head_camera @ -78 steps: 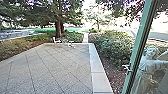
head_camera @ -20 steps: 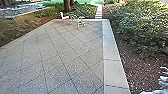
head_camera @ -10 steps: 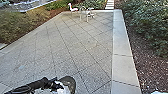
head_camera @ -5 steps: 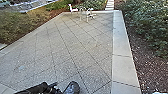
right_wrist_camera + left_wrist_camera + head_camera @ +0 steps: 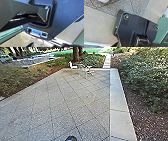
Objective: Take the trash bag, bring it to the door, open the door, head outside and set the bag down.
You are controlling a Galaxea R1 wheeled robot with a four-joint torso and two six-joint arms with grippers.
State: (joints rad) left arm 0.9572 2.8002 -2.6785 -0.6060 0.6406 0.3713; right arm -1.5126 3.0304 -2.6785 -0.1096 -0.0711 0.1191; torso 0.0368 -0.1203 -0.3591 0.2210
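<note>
Bag [image 5: 104,1], probably, pale against speckled paving [image 5: 137,7], contents hidden; state of fingers unclear.

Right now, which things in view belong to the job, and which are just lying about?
Part of the job:
- paved yard, the outside
- pale object on the paving, possibly the trash bag; too little shows to be sure
- green framing, probably the door's

Just there:
- white outdoor furniture at the yard's far edge
- bushes
- tree trunk
</note>
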